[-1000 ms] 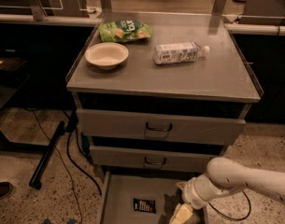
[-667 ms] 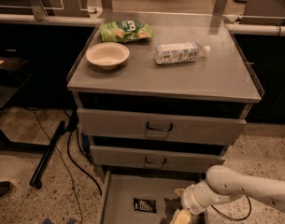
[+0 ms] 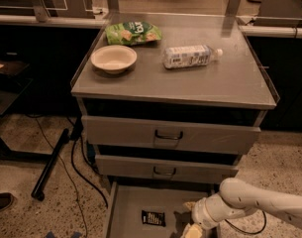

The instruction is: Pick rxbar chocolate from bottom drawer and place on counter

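My end effector (image 3: 191,218) hangs open and empty over the right side of the bottom drawer (image 3: 125,208). The chocolate bar (image 3: 153,217) lies flat on the drawer floor just to its left, not touching, long axis left to right, white lettering too small to read. Farther back, the worktop (image 3: 229,81) carries a bowl (image 3: 113,59), a bottle (image 3: 190,56) on its side and a green bag (image 3: 132,32)

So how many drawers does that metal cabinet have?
3. The top drawer and middle drawer are shut, stacked under the counter. The bottom drawer is pulled out at floor level, holding the rxbar chocolate, with the gripper hovering over its right side. None look hidden.
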### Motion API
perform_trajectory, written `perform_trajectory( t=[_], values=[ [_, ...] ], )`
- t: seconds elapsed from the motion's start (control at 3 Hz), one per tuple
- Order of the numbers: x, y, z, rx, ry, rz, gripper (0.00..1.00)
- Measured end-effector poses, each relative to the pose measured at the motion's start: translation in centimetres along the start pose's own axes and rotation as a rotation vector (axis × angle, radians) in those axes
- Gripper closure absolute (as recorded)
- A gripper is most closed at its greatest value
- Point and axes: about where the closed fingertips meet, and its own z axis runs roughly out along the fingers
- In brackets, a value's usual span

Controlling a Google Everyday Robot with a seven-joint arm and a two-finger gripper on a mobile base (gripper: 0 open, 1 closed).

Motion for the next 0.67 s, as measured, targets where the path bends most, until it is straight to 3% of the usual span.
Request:
perform_trajectory(
  t=[0.67],
  values=[
    [2.7, -3.9, 6.1, 0.015, -0.114, 0.041, 0.00]
  ],
)
